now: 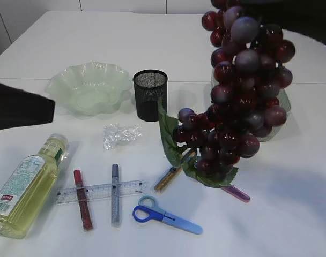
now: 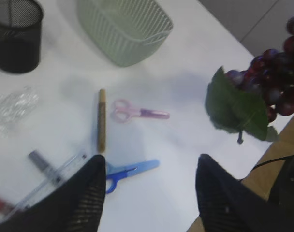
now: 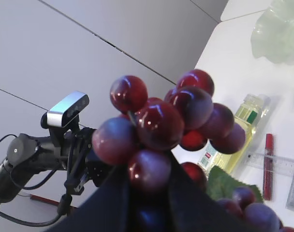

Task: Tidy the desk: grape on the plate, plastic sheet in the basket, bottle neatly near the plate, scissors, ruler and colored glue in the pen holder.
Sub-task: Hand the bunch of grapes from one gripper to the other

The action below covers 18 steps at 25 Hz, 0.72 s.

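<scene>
Grapes up in the air, plate far to the left

My right hand [image 3: 147, 203] is pinched on the grapes [image 1: 243, 91], hanging long-ways down over the table's right side; the plate [image 1: 90, 88] waits far left of them, so I carry left. My left hand [image 2: 149, 193] is wide, holding nothing

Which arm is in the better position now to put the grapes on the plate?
Right. Its hand already holds the grapes lifted above the table. The left hand is open and empty off to the left. The plate is free.
</scene>
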Available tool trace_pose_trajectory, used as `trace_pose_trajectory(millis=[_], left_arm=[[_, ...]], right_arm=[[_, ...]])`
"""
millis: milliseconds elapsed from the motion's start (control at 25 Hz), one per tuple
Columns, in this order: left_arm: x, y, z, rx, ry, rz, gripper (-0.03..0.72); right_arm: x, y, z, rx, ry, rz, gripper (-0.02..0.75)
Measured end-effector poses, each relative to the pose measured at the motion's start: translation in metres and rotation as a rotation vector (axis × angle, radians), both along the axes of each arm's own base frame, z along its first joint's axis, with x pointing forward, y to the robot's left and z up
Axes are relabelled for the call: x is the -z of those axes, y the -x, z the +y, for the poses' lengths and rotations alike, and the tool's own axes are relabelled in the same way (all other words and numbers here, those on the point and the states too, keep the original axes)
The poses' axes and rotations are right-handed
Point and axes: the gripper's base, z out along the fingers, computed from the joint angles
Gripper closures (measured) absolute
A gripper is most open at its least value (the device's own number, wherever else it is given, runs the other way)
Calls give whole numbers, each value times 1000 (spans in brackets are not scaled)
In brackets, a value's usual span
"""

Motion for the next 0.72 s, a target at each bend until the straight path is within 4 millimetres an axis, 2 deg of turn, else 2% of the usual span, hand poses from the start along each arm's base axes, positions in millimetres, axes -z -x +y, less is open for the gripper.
trace_pose_trajectory(millis=[240, 600, 720], left_arm=[[-8, -1, -41, 199, 147, -152, 243], [11, -10, -93, 357, 237, -238, 174], [12, -13, -107, 390, 244, -250, 136]], right_arm=[[-10, 0, 0, -2, -7, -33, 619], [-11, 1, 1, -17, -6, -41, 619], [-11, 1, 1, -19, -6, -40, 619]])
